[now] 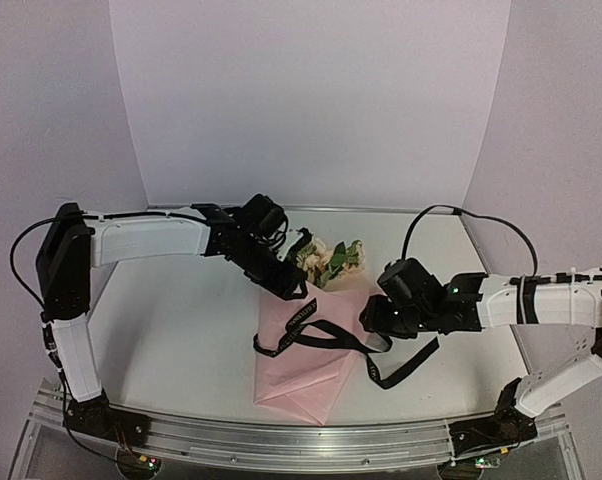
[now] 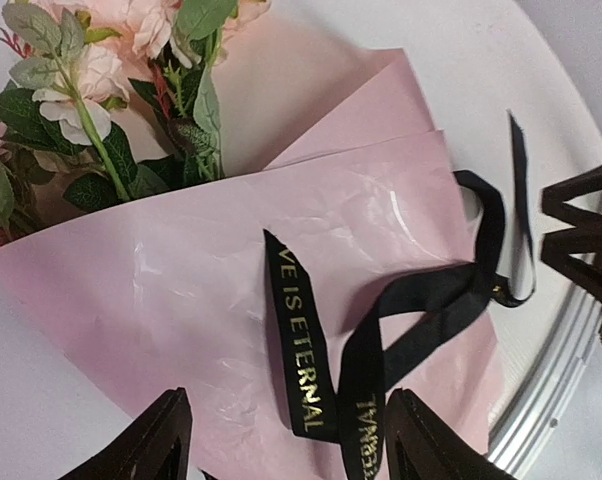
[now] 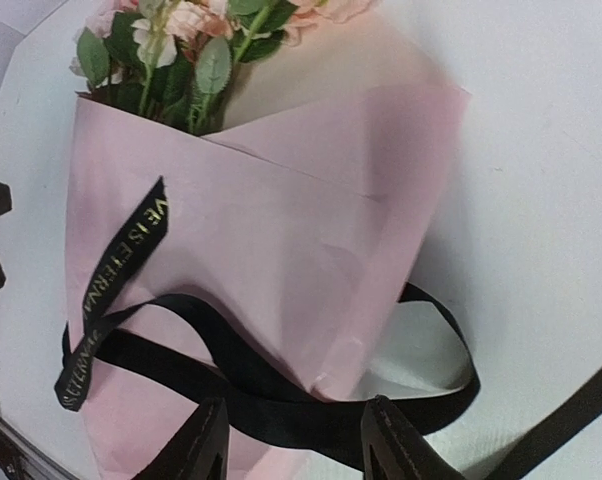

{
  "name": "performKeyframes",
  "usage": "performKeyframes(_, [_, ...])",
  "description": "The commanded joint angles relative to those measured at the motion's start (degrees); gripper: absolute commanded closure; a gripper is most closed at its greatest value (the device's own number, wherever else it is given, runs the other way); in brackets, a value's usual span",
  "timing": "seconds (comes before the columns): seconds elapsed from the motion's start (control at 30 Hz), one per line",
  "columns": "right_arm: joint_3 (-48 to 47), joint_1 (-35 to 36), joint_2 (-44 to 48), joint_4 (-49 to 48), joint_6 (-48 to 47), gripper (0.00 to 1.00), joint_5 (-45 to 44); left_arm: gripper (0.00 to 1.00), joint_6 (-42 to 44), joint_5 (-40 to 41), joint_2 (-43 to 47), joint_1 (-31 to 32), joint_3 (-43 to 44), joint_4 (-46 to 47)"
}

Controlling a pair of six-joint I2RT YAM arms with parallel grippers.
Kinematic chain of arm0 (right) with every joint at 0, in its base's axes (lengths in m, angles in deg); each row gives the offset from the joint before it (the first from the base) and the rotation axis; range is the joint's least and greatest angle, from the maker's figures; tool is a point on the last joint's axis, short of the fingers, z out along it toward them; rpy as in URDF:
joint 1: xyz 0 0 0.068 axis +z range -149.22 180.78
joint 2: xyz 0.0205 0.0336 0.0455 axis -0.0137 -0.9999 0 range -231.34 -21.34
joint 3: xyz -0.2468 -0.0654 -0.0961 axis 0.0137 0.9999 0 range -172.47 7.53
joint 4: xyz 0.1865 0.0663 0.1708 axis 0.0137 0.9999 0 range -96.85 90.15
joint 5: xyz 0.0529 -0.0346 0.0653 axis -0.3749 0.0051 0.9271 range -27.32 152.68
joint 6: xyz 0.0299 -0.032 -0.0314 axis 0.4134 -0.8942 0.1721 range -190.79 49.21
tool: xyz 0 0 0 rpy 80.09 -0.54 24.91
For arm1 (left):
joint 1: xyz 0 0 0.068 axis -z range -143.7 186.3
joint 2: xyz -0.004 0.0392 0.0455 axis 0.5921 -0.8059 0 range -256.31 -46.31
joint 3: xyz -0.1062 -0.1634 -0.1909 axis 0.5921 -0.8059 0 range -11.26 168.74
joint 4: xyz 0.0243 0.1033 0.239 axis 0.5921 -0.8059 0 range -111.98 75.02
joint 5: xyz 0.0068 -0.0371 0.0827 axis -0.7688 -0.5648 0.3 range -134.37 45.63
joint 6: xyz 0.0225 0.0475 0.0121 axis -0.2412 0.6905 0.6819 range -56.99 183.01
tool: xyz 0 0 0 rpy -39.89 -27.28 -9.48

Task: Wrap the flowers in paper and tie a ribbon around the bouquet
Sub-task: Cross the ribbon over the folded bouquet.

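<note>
Bouquet [image 1: 303, 365] lying flat on tabletop [image 1: 171, 320], centre-front between the two arms, blooms pointing away from the bases, cone tip toward the near edge. Flowers [image 1: 331, 258] stick out of the open top of the pink paper [image 2: 181, 290], which is folded over the stems in overlapping flaps. Ribbon [image 1: 299, 318] draped loose across the middle of the paper in loops, one printed end lying on the paper, another tail trailing onto the tabletop on the right; can't tell if any knot is there. Left end effector [image 2: 286, 435] spread wide, over the upper-left part of the cone near the flowers, fingers [image 2: 156, 445] either side of the ribbon ends, nothing pinched. Right end effector [image 3: 296, 435] also spread, at the paper's right edge, low over the ribbon loop; the band runs across the gap between its fingers [image 3: 206, 450], not clamped
</note>
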Motion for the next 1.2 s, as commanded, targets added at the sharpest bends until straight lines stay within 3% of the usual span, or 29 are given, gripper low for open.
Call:
performKeyframes(0.0, [3.68, -0.33, 4.79, 3.82, 1.9, 0.51, -3.81, 0.31, -2.9, 8.89, -5.78, 2.47, 6.44, -4.7])
performKeyframes(0.33, [10.11, -0.47, 10.63, 4.2, 4.35, 0.49, -5.96, 0.3, -5.84, 17.3, -15.29, 6.63, 15.2, -11.05])
performKeyframes(0.5, [11.48, -0.54, 11.46, 4.44, 6.12, 0.46, -6.33, 0.37, -6.36, 20.38, -17.1, 8.14, 16.72, -12.59])
performKeyframes(0.77, [11.55, -0.49, 11.44, 8.45, 8.64, 0.43, -7.95, 0.61, -6.69, 23.38, -16.39, 8.9, 15.18, -11.72])
performKeyframes(1.07, [10.18, -0.46, 11.07, 12.8, 10.71, 0.37, -5.64, 0.95, -6.7, 27.02, -12.17, 8.9, 11.86, -7.53])
performKeyframes(1.17, [9.73, 0.4, 11.57, 14.14, 8.62, 0.35, -3.82, 1.0, -7.83, 28.23, -9.91, 8.48, 9.87, -5.65])
